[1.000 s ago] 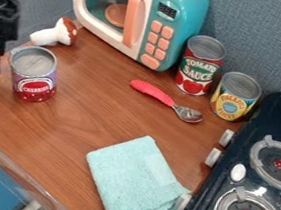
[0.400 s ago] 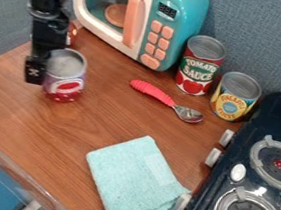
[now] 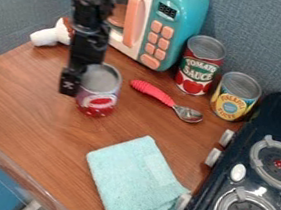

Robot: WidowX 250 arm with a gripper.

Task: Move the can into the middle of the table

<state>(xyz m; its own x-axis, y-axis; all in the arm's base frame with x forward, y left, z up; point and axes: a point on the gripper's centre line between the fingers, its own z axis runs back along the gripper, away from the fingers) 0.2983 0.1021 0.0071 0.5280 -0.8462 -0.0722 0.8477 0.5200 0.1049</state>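
The black gripper (image 3: 71, 81) hangs down on the left side of the work surface, up against the left side of the can. This can (image 3: 99, 99), with a silver top and a purple and red label, stands upright on the brown wooden table (image 3: 35, 104), left of the spoon. The gripper covers part of the can's left edge.
A teal toy microwave (image 3: 183, 7) stands behind; a white and brown toy (image 3: 49, 35) lies at back left. Right of them are a tomato can (image 3: 199, 68), a yellow-labelled can (image 3: 234, 100), a red-handled spoon (image 3: 155, 93) and a stove (image 3: 259, 177). A folded cloth (image 3: 134, 177) lies in front.
The gripper came in from the left edge and moved right, closing the gap to the can. The can shifted right along with it, from the far left to beside the spoon.
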